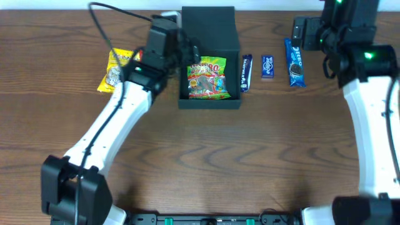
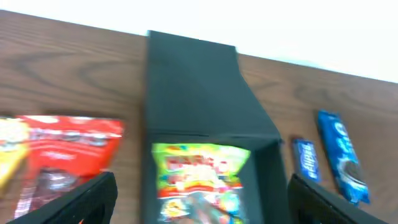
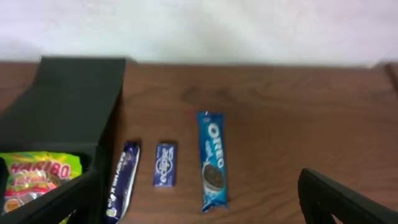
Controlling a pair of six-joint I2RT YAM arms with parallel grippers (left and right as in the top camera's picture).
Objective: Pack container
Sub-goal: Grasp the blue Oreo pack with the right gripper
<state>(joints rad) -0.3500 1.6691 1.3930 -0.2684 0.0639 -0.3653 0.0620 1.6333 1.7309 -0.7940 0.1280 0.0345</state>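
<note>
Big dark container (image 1: 209,31) sits top centre of the overhead shot, flap open. The left gripper (image 2: 202,190) is at its left edge, jaws spread and holding nothing. Right gripper (image 3: 199,186), upper right, is wide open too, the Haribo bag (image 1: 208,78) lies inside the container, and the Oreo pack (image 1: 295,61) is off to the right.

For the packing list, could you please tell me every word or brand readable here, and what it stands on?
"OREO": long blue packet on the table.
"HARIBO": colourful gummy bag inside the container.
Too blurred to read: dark blue bar, small blue packet, red packet, yellow packet.
</note>
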